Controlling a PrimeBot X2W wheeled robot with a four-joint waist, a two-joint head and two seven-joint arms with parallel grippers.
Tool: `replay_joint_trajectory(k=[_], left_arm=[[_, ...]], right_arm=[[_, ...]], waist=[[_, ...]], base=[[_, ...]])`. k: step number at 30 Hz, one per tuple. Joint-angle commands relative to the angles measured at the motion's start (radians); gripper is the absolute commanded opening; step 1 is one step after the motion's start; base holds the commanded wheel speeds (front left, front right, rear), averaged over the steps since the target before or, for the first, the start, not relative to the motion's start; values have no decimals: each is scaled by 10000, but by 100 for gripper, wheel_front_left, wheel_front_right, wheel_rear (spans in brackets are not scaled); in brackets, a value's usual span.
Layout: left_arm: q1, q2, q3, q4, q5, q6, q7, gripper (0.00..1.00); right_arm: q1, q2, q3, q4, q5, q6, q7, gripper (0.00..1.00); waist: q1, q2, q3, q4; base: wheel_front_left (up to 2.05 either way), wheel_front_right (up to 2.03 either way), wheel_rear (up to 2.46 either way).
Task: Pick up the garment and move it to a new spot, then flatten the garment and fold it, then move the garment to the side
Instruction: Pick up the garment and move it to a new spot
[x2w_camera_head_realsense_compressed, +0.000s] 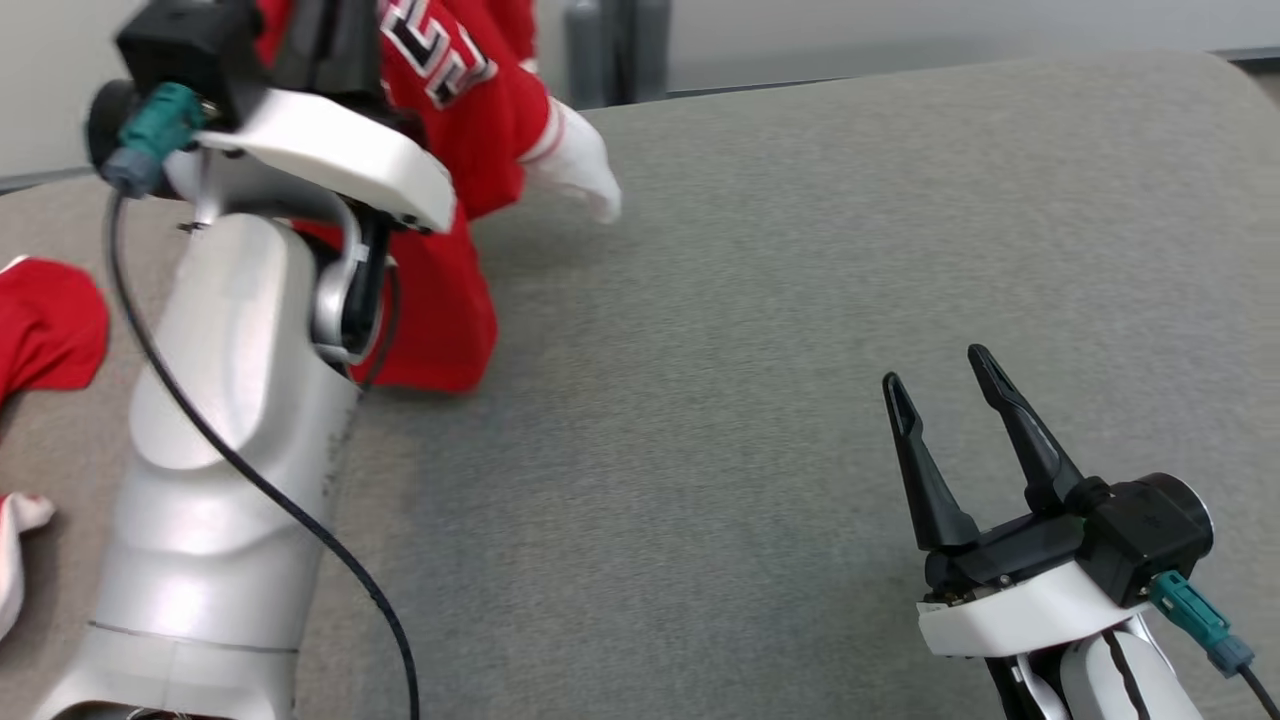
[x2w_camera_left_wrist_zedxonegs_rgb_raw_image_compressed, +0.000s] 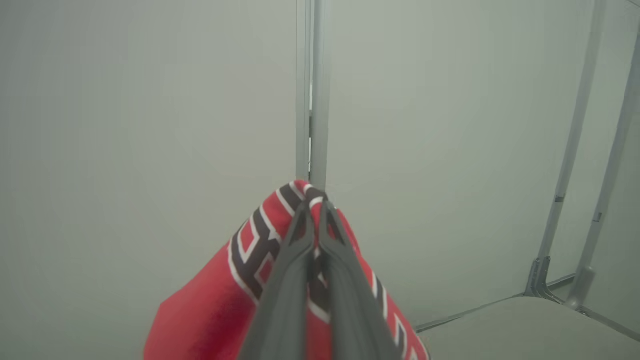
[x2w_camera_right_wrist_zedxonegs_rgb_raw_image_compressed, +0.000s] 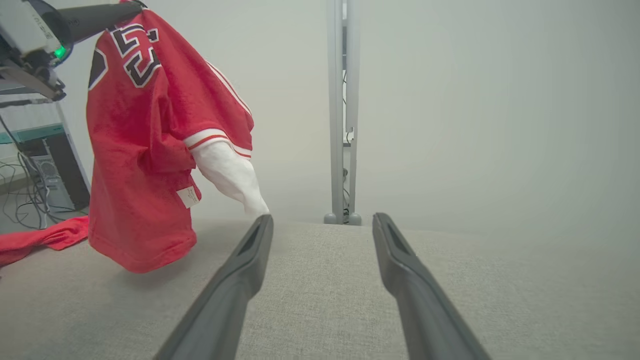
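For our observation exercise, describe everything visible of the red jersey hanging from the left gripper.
The jersey is red, soft-looking fabric with black, white-edged lettering, striped sleeve trim, a white sleeve end and a white tag. The shut left gripper pinches its top, so it hangs crumpled, hem at or near the grey surface.

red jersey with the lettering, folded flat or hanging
Hanging, unfolded: the left gripper is shut on its top and the red jersey dangles bunched; whether its hem touches the grey table, cannot tell.

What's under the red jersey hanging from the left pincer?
Beneath the jersey, held by the shut left pincer, lies the grey padded surface. The patch right under its hem is covered.
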Motion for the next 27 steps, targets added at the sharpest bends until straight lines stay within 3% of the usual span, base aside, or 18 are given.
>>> replay_joint_trajectory(k=[1, 14, 18, 27], left_arm=[[149, -22, -234, -81, 82, -87, 51, 0], [847, -195, -1976, -140, -260, -61, -28, 0], [1253, -203, -2504, -133, -367, -259, -128, 0], [2606, 26, -3003, 621, -115, -21, -594, 0]], right_arm=[[108, -41, -43, -26, 118, 1, -54, 100], [325, -38, -75, -99, 357, 1, -54, 100], [412, -41, -173, -149, 304, 1, -54, 100], [450, -39, -240, -250, 182, 1, -54, 100]], waist=[[0, 0, -121, -646], [0, 0, -339, -1681], [0, 0, -347, -1593], [0, 0, -174, -962]], base=[[0, 0, 0], [0, 0, 0], [0, 0, 0], [0, 0, 0]])
